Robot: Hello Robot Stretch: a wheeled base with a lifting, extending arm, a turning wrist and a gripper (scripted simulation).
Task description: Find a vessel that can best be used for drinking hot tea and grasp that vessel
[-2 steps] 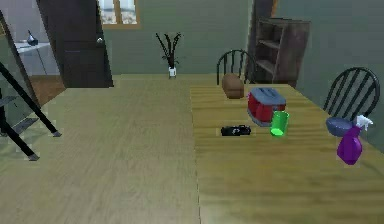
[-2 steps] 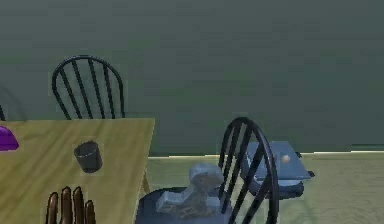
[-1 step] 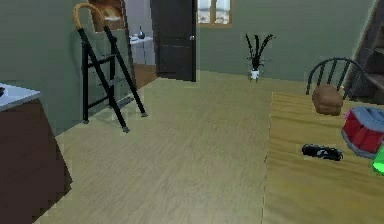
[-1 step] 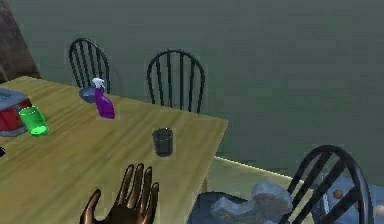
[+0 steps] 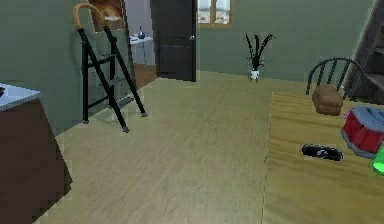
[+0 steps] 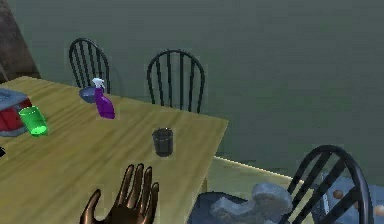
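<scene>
A small dark grey cup-like vessel [image 6: 163,141] stands upright on the wooden table [image 6: 90,165], near its far edge. A bright green cup [image 6: 35,121] stands further toward the arm side view's left, next to a red and grey thing [image 6: 10,110]. A purple spray bottle [image 6: 103,102] stands by the table's far edge. In the forward view the same table [image 5: 300,180] lies at the right, with a red and grey thing [image 5: 362,130], a green thing [image 5: 380,160], a flat black object [image 5: 321,152] and a brown block [image 5: 327,98] on it.
My brown hand is at the table's near edge. Dark spindle chairs [image 6: 176,82] line the far side; another chair [image 6: 325,190] holds a grey object [image 6: 250,205]. A stepladder [image 5: 105,75], dark door [image 5: 175,40], potted plant [image 5: 257,55] and counter [image 5: 20,140] surround open floor.
</scene>
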